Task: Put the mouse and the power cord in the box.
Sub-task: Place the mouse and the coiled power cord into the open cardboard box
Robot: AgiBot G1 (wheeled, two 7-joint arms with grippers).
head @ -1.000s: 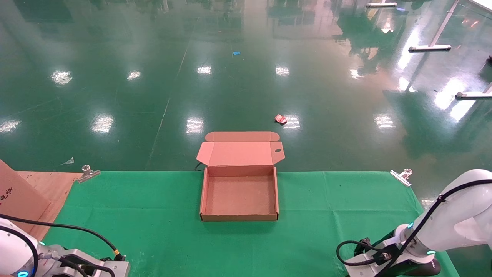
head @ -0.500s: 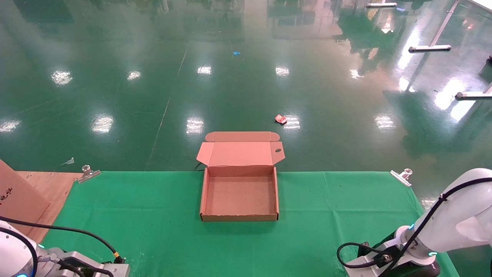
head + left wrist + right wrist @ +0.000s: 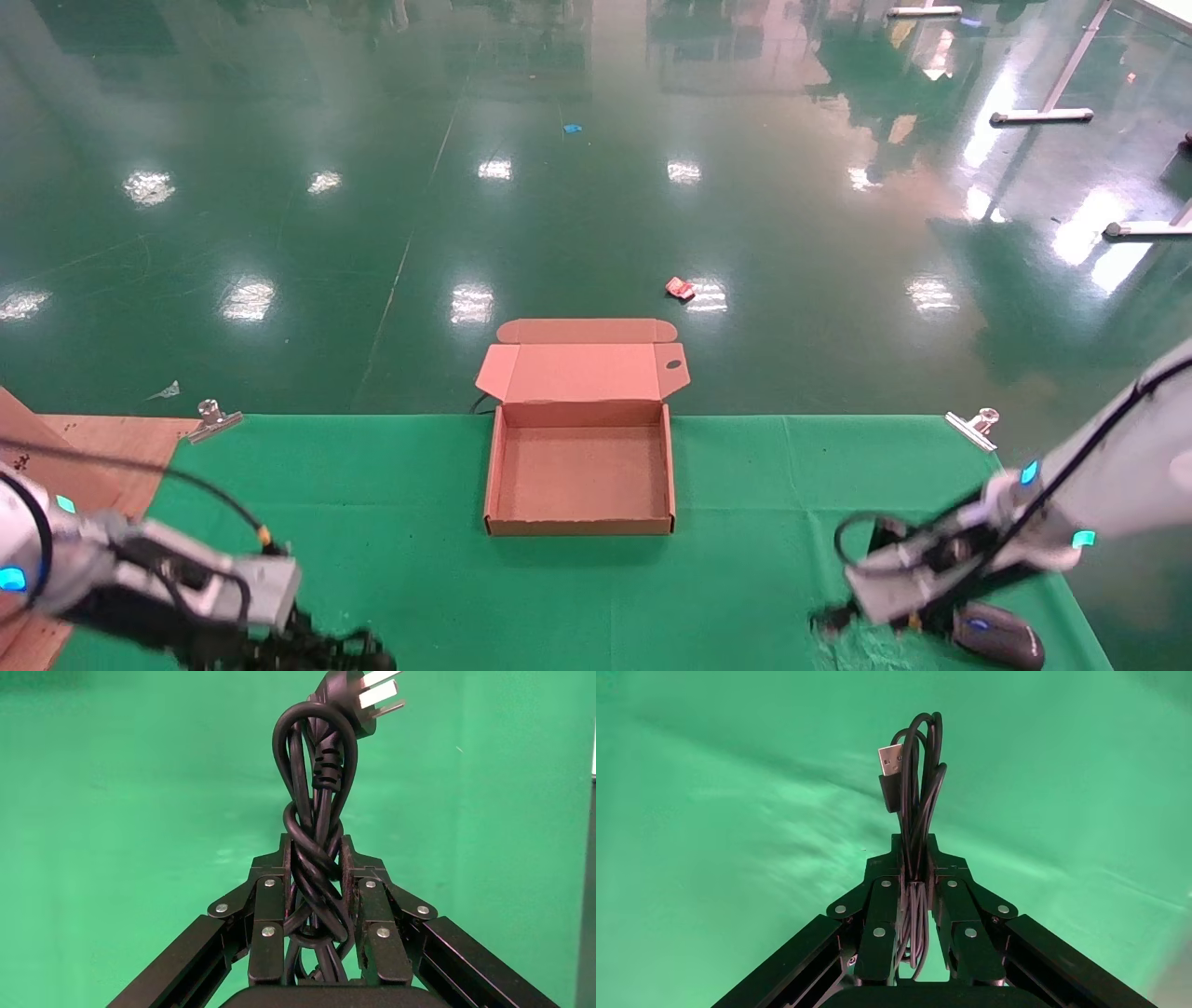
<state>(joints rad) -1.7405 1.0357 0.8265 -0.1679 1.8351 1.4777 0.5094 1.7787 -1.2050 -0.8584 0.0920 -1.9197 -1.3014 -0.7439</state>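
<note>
The box (image 3: pixel 579 527) stands open at the middle of the green cloth, nothing inside it, its lid flap (image 3: pixel 582 371) folded back. My left gripper (image 3: pixel 321 645) is near the front left edge, shut on the power cord (image 3: pixel 316 776), a twisted black bundle whose pronged plug (image 3: pixel 358 691) sticks out past the fingertips of that gripper (image 3: pixel 314 850). My right gripper (image 3: pixel 832 619) is at the front right, and the right wrist view shows it (image 3: pixel 914 846) shut on the mouse's thin looped cable (image 3: pixel 921 790) with its USB plug. The mouse (image 3: pixel 995 636) lies on the cloth under that arm.
Metal clamps (image 3: pixel 212 419) (image 3: pixel 974 425) pin the cloth at the far corners. A cardboard sheet (image 3: pixel 33 466) and bare wood (image 3: pixel 112 445) lie at the left. The cloth is rucked up at the right gripper (image 3: pixel 843 643). Beyond the table's far edge is glossy green floor.
Both arms have risen and come further into view. The left arm now shows the power cord in its gripper. The right arm has lifted and the mouse has appeared below it.
</note>
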